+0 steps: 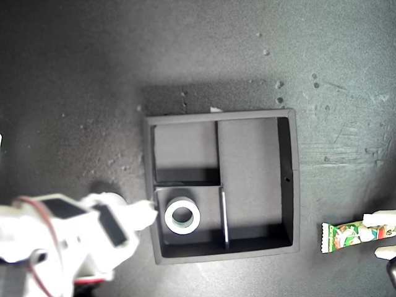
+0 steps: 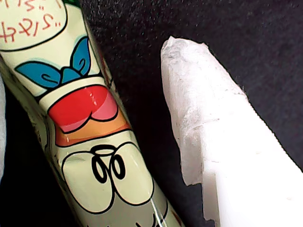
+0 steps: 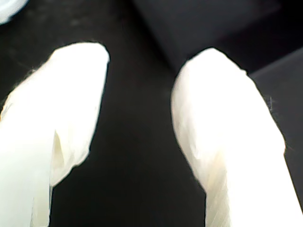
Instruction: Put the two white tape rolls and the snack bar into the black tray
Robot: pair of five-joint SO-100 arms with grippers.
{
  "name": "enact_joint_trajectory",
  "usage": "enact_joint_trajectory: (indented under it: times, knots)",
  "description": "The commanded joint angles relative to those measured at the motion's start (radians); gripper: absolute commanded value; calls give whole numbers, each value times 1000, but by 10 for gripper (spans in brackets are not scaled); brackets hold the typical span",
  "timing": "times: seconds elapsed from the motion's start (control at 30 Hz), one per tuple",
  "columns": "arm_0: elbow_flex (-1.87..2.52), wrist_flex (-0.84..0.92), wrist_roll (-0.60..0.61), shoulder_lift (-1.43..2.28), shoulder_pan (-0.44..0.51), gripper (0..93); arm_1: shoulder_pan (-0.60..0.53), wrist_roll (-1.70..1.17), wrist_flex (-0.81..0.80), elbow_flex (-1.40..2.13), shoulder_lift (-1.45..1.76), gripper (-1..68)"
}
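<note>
The black tray (image 1: 294,185) sits mid-table. One white tape roll (image 1: 182,216) lies flat in its small compartment nearest the exterior view's lower left; the other roll is partly in view on the table left of the tray. The snack bar (image 1: 349,236) lies on the table at the exterior view's right edge. My first gripper (image 1: 382,236) is open and straddles the bar's far end. Up close, the snack bar (image 2: 90,142) lies beside one white finger (image 2: 222,142) with a dark gap between them. My second gripper (image 1: 143,216) is at the tray's outer wall beside the roll. It (image 3: 142,52) is open with nothing between its fingers.
The table is a dark, scuffed surface with pale specks (image 1: 278,83) beyond the tray. The tray's other compartments (image 1: 185,145) hold nothing. The second arm's white body (image 1: 62,241) fills the exterior view's lower left corner. A corner of the tray (image 3: 213,23) shows past the second gripper's fingers.
</note>
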Motion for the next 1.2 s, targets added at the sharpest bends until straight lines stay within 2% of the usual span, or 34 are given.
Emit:
enact_joint_trajectory:
  times: [0.0,0.07,0.17,0.23,0.3,0.37,0.43,0.53,0.67,0.73,0.9,1.07,1.17]
  knots:
    - [118,17,-58,132,54,103,6,-3,-55,44,-2,174]
    - [198,17,-103,158,92,107,17,-5,-81,78,-2,134]
    - [345,17,-186,235,137,113,44,-14,-84,95,-2,-2]
    - [453,15,-250,316,167,117,61,-11,-77,101,2,-3]
    - [563,11,-322,419,201,121,75,3,-3,71,14,-4]
    - [678,6,-390,526,235,122,94,-3,179,-35,15,-5]
    - [798,-23,-437,614,247,136,133,-48,439,-201,15,-5]
    - [976,-207,-433,703,245,140,225,-210,779,-471,15,-5]
    - [1072,-420,-382,678,247,145,304,-621,994,-741,0,-5]
    - [1078,-488,-364,634,252,147,348,-583,1101,-787,8,-5]
    - [1034,-581,-295,502,259,151,390,-71,1083,-718,46,-5]
    - [969,-581,-270,350,273,180,385,255,723,-341,256,-4]
    - [979,-595,-293,307,284,188,383,347,554,-196,302,-4]
